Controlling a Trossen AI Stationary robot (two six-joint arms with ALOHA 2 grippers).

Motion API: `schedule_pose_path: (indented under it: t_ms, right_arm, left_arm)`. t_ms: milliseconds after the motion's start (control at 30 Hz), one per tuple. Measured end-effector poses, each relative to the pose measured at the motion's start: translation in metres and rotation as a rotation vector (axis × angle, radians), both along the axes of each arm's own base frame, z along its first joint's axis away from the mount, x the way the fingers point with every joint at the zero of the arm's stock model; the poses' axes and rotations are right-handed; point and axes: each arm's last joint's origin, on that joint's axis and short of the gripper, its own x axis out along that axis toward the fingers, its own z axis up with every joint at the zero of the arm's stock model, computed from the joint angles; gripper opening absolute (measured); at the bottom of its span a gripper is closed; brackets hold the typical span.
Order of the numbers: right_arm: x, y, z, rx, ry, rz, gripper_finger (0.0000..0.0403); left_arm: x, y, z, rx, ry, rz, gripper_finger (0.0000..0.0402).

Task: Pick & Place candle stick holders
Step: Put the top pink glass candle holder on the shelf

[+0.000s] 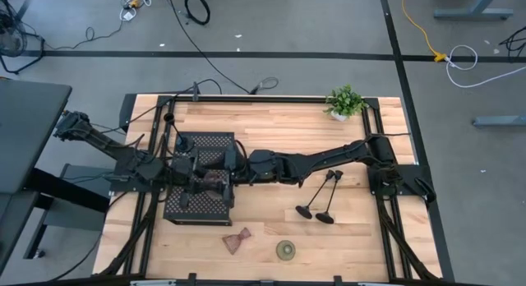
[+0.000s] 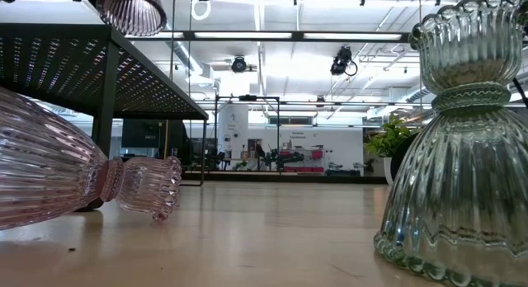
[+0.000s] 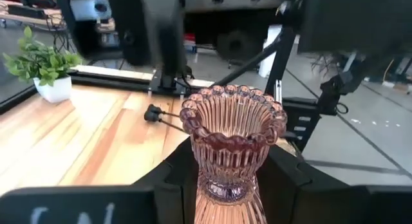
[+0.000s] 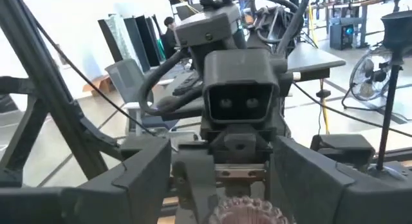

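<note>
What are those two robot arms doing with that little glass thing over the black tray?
Both arms meet above the black tray. The left gripper has a ribbed brown glass candle holder upright between its fingers, and the right gripper faces it with jaws spread, looking like a handover. A pink holder lies tipped over on the wooden table, an olive-green holder stands upright nearby, and two tall black holders lie flat by the right arm.

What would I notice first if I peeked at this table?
Two black robot arms meet over the black tray on the table's left side, passing a ribbed brownish-pink candle holder that the left pincer grips. Closer to the front edge, a pink holder lies tipped over beside an upright green one.
</note>
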Motion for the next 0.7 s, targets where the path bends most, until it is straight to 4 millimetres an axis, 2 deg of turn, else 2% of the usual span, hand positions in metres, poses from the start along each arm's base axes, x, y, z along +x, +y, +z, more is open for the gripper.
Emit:
schedule_pose_path:
  t_ms: [333,500,700]
  right_arm:
    - [-0.02,-0.005,0.014,-0.054,0.159,-0.055,0.0262]
    - [-0.033,-0.006,0.016,-0.098,0.286,-0.131,0.0252]
    - [-0.04,-0.003,0.015,-0.117,0.354,-0.15,0.0243]
  left_arm:
    - [-0.006,-0.01,-0.002,-0.044,0.029,-0.08,0.0119]
    - [-0.018,-0.02,-0.005,-0.064,0.073,-0.118,0.0119]
    - [-0.039,-0.03,-0.007,-0.069,0.102,-0.094,0.0119]
